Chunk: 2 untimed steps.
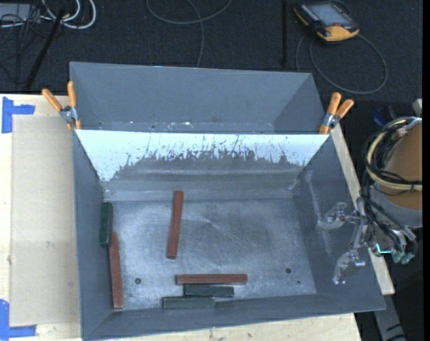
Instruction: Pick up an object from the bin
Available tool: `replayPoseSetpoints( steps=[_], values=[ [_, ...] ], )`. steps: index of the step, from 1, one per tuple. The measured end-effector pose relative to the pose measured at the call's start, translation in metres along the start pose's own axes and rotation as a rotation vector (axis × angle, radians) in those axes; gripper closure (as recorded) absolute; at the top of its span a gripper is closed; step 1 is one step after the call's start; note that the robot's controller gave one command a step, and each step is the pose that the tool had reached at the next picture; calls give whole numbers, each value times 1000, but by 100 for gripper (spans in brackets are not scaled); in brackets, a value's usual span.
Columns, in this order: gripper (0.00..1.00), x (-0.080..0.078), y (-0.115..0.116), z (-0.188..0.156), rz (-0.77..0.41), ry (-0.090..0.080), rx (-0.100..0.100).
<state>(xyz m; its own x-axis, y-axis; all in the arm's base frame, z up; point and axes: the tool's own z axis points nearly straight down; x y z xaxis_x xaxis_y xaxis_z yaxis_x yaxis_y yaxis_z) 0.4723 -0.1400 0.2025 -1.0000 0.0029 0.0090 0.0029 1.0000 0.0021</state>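
Observation:
My gripper [340, 241] hangs over the bin's right wall, open, with nothing between its fingers. The loose things all lie well to its left. Nearest is a brown bar [211, 279] lying flat near the front wall, with a dark green bar [208, 290] right in front of it and another dark green bar [188, 302] against the front wall. A brown bar [175, 225] lies nearly upright in the view on the floor's left-middle.
Along the left wall lie a dark green bar [105, 224] and a brown bar [116, 270], end to end. The arm and its cables stand outside the bin at the right.

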Motion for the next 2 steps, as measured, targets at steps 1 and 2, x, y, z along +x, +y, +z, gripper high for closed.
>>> replayPoseSetpoints(
  steps=[1,2],
  values=[
    [0,-2,1,-3,-4,-7,2],
    [0,-4,9,36,-66,-13,3]
  ],
)
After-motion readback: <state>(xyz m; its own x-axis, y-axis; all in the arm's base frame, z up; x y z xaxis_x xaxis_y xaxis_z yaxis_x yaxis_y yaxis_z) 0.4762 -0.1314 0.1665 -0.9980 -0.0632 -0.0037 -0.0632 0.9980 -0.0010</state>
